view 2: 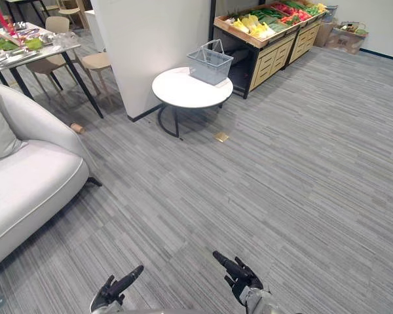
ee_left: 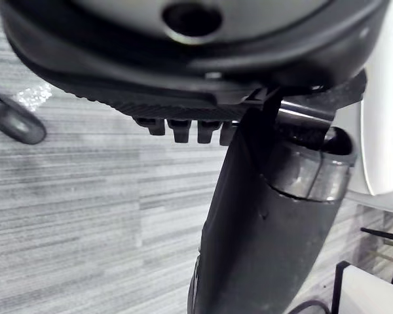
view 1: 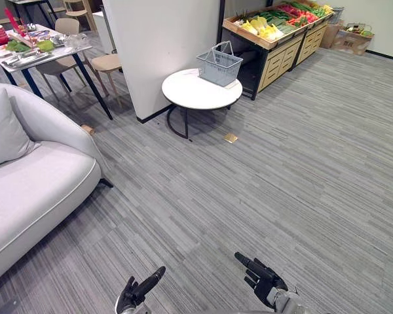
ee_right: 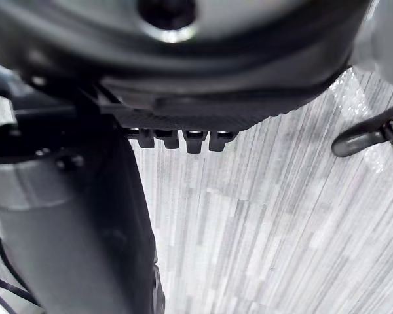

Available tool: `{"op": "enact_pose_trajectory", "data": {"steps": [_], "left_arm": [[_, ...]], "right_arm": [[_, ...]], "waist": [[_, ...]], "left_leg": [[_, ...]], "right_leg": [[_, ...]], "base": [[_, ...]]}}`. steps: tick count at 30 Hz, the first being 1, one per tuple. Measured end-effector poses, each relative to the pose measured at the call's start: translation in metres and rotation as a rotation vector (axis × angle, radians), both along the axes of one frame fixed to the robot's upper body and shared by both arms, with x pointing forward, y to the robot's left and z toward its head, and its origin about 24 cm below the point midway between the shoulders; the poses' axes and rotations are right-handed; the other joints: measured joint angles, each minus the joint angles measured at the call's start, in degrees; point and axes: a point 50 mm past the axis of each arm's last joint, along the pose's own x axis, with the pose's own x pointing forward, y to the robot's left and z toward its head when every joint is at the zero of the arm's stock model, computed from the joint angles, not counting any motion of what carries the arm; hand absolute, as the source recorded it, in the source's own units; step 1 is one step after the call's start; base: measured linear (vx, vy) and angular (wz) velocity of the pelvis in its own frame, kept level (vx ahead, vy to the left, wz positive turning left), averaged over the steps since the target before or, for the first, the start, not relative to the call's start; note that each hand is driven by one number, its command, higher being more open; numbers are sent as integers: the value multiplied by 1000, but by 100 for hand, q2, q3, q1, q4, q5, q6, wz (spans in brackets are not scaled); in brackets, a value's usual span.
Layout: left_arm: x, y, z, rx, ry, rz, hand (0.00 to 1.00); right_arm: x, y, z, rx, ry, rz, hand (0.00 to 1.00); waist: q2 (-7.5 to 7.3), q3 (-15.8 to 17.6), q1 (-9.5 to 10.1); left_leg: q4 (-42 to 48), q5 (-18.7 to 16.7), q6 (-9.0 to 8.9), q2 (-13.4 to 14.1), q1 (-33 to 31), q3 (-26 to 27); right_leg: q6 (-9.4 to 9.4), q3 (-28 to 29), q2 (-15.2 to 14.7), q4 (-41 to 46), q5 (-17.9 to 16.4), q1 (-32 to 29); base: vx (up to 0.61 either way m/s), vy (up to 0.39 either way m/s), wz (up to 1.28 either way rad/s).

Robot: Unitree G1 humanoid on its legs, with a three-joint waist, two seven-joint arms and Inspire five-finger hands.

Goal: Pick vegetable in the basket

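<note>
1. Grey carpet [view 1: 301, 163] runs from the robot to the far wall. On the far left stand a sofa [view 1: 33, 190] and, behind it, a laid dining table [view 1: 59, 52].
2. Right of a white pillar [view 1: 164, 46] stands a round table [view 1: 190, 95]. The basket [view 1: 219, 65] sits on its far edge, handles up; I cannot tell whether anything is in it.
3. Just beyond and right of the basket is the stand [view 1: 275, 62], its long axis running away to the right. The vegetables [view 1: 265, 27] lie in its top trays.
4. The left hand [view 1: 139, 291] hangs low, fingers loosely straight and holding nothing.
5. The right hand [view 1: 262, 273] is likewise relaxed and empty.
6. The vegetables lie well apart from both hands, ahead and to the right, so I judge the right arm better placed.
7. A walk across bare carpet comes first; a small tan object [view 1: 230, 138] by the round table lies near that path.
</note>
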Motion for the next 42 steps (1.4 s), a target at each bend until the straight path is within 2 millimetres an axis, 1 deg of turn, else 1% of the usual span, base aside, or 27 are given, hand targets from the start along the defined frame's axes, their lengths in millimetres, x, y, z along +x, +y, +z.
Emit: {"op": "enact_pose_trajectory", "data": {"steps": [1, 2, 4, 6, 8, 9, 12, 16, 21, 23, 29, 31, 32, 33, 34, 35, 36, 37, 38, 39, 40, 42], "left_arm": [[-8, -1, -2, -2, 22, -1, 100], [-11, -1, -2, -3, 30, -2, 100], [-19, -1, -4, -7, 56, 4, 100], [-23, -2, -5, -8, 71, -8, 100], [-23, -3, -5, -1, 73, -32, 100], [-22, -3, -5, -1, 71, -35, 100], [-23, -2, -5, 0, 71, -35, 100], [-22, -2, -5, 6, 64, -34, 100], [-22, -1, -4, 2, 56, -42, 100], [-22, -1, -4, 2, 55, -43, 100], [-20, -1, -4, -3, 48, -49, 100], [-20, -1, -4, -2, 46, -53, 100], [-19, -1, -4, -2, 46, -56, 100], [-18, -2, -4, -2, 47, -63, 100], [-17, -4, -4, 0, 50, -91, 100], [-14, -5, -4, -1, 47, -107, 100], [-12, -3, -4, 3, 47, -116, 100], [-12, -2, -3, 7, 48, -118, 100], [-12, 1, -3, 12, 52, -118, 100], [-12, 6, -2, 23, 55, -118, 100], [-14, 10, -2, 33, 62, -119, 100], [-22, 13, -3, 40, 83, -120, 100]], "right_arm": [[-7, 1, -3, 1, 28, 8, 100], [-10, 1, -4, -3, 40, 16, 100], [-24, 1, -8, -3, 92, 17, 100], [-28, -3, -9, -16, 111, 11, 100], [-31, -6, -10, -23, 125, 4, 100], [-31, -6, -10, -25, 130, 1, 100], [-33, -8, -10, -26, 134, -26, 100], [-34, -9, -10, -29, 128, -43, 100], [-37, -9, -11, -39, 131, -52, 100], [-37, -9, -11, -39, 132, -52, 100], [-38, -9, -11, -40, 135, -54, 100], [-38, -8, -12, -39, 137, -57, 100], [-38, -9, -11, -39, 137, -61, 100], [-37, -10, -11, -42, 135, -63, 100], [-36, -13, -10, -49, 127, -67, 100], [-33, -15, -9, -53, 114, -74, 100], [-31, -16, -8, -47, 98, -98, 100], [-30, -16, -8, -39, 85, -120, 100], [-27, -17, -6, -34, 63, -136, 100], [-26, -17, -5, -33, 49, -137, 100], [-25, -17, -5, -30, 43, -137, 100], [-27, -20, -5, -34, 43, -153, 100]], "waist": [[-2, 8, 0], [2, 12, 0], [21, 25, -2], [41, 44, -4], [45, 45, -6], [40, 52, -7], [27, 90, -14], [9, 89, -13], [-27, 60, -17], [-29, 59, -18], [-27, 76, -17], [-25, 83, -18], [-10, 112, -19], [17, 164, -25], [65, 232, -35], [83, 300, -29], [63, 366, -28], [48, 391, -33], [32, 445, -53], [-56, 481, -59], [-137, 518, -56], [-145, 524, -57]], "left_leg": [[0, 3, 5, 0, 2, -1], [0, 4, 7, -1, 2, -1], [-1, 28, 44, -4, 3, -2], [-28, 63, 100, -13, -2, 3], [-133, 104, 164, -15, 2, 10], [-208, 154, 240, -16, 11, 28], [-375, 286, 271, -24, 74, 60], [-569, 399, 239, -17, 76, 131], [-611, 421, 255, -18, 97, 172], [-610, 407, 234, -18, 113, 190], [-587, 304, 111, -10, 362, 422], [-371, 151, 145, 15, 378, 470], [-210, 42, 161, 37, 378, 486], [-45, -62, 177, 71, 384, 509], [167, -209, 229, 138, 377, 561], [277, -314, 279, 165, 370, 602], [380, -392, 348, 158, 379, 633], [413, -410, 376, 145, 395, 643], [446, -424, 410, 112, 432, 658], [456, -429, 441, 74, 500, 662], [468, -455, 469, 42, 607, 642], [558, -557, 431, 55, 674, 617]], "right_leg": [[-2, 0, 0, 8, 0, 0], [-2, 0, -1, 13, 0, -1], [-5, -3, -4, 37, 1, -10], [-16, -8, -8, 46, 3, -30], [-76, -24, 0, 46, -1, -80], [-91, -39, 3, 43, -2, -108], [-130, -92, 2, 36, -1, -124], [-133, -148, 3, -24, 25, -204], [-174, -131, 14, -97, 106, -186], [-174, -112, 16, -101, 111, -180], [-152, 80, 31, -100, 125, 5], [-145, 119, 33, -54, 124, 76], [-104, 125, 31, 36, 96, 101], [-44, 125, 30, 214, 48, 93], [23, 88, 26, 637, -79, -31], [52, 33, -6, 1080, -227, -191], [95, -19, -109, 1755, -421, -450], [118, -57, -176, 2124, -486, -608], [136, -173, -333, 2871, -530, -921], [140, -300, -510, 3515, -532, -1183], [84, -467, -695, 3924, -627, -1300], [81, -611, -867, 3904, -760, -1318]], "base": [[-47, -11, 0], [-79, -18, -1], [-97, -22, -1], [-108, -26, -1], [-132, -34, -2], [-122, -33, -4], [-114, -34, -3], [-80, -24, -7], [-1, -15, -4], [33, -11, -5], [32, -2, -19], [-6, -1, -17], [-9, 2, -11], [-27, 14, -15], [-61, 37, -19], [-93, 64, -21], [-86, 69, -16], [-76, 85, -10], [-80, 109, -4], [-89, 109, -1], [-68, 78, 3], [-18, 13, 2]]}}
